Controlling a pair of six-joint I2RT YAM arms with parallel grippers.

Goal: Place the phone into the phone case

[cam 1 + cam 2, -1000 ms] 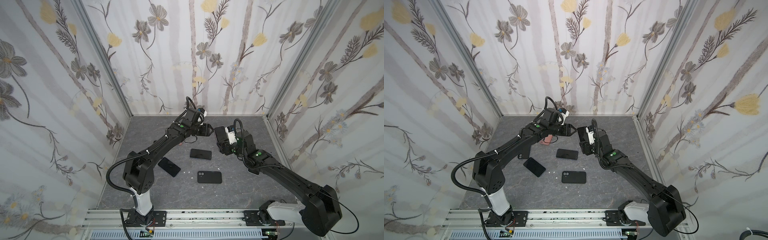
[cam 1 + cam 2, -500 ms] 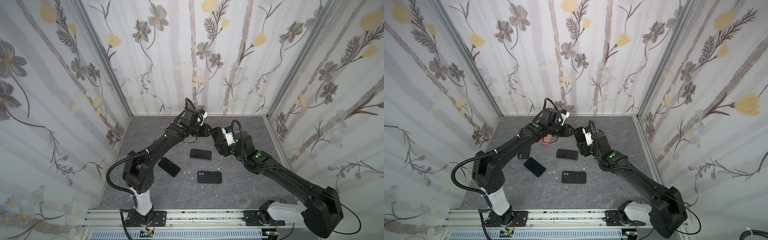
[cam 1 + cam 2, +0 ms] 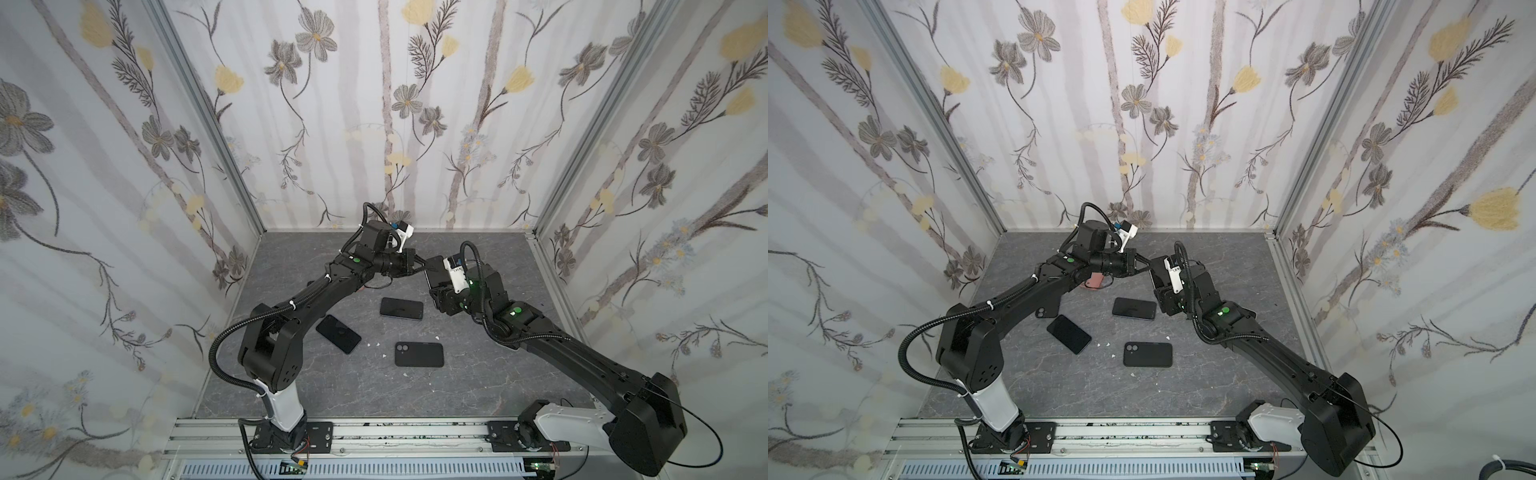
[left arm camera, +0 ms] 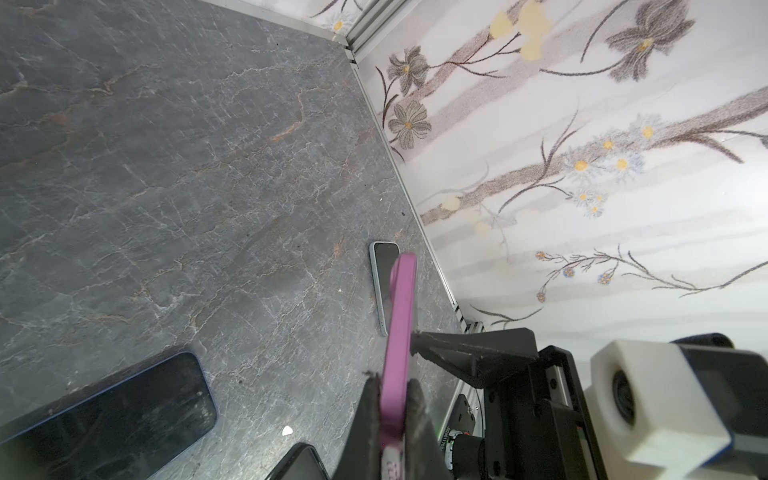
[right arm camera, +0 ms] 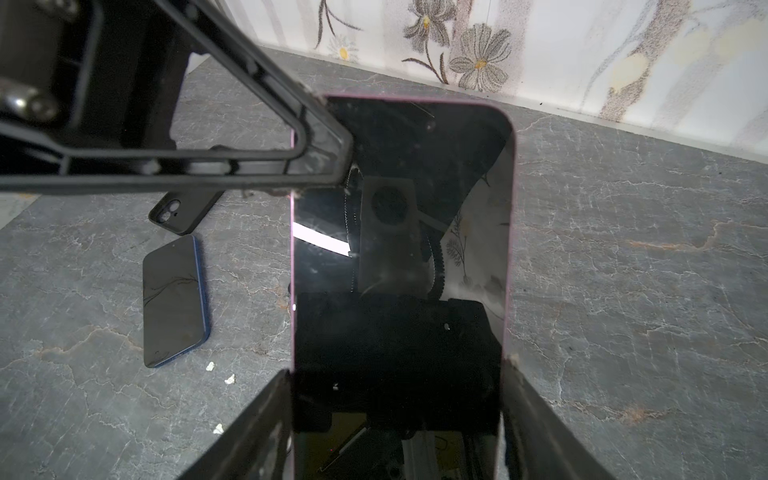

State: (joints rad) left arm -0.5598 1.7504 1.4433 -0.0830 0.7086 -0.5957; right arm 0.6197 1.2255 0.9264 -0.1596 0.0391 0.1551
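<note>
Both arms had drawn together since 1 second before, and the left pincer (image 3: 422, 262), open back then, had shut onto the pink phone (image 5: 399, 249).

Its 2 fingers (image 4: 374, 409) pinched the phone's thin edge near 1 top corner, as the left wrist view showed edge-on. The right pincer (image 5: 397, 382) gripped the same phone across its 2 long sides, jaws spread to the phone's width, screen toward its own camera. So the phone was held up off the counter (image 3: 478, 374) between the 2 arms, near the back middle in both top views.

Below it on the counter lay a dark phone with a pale rim (image 3: 401, 308). A blue-edged phone (image 3: 338, 333) sat beside the left arm, and a black case (image 3: 419, 354) lay nearer the front, camera holes up. A 2nd black case (image 3: 1040, 311) and a pinkish item (image 3: 1096, 281) lay partly hidden under the left arm.
</note>
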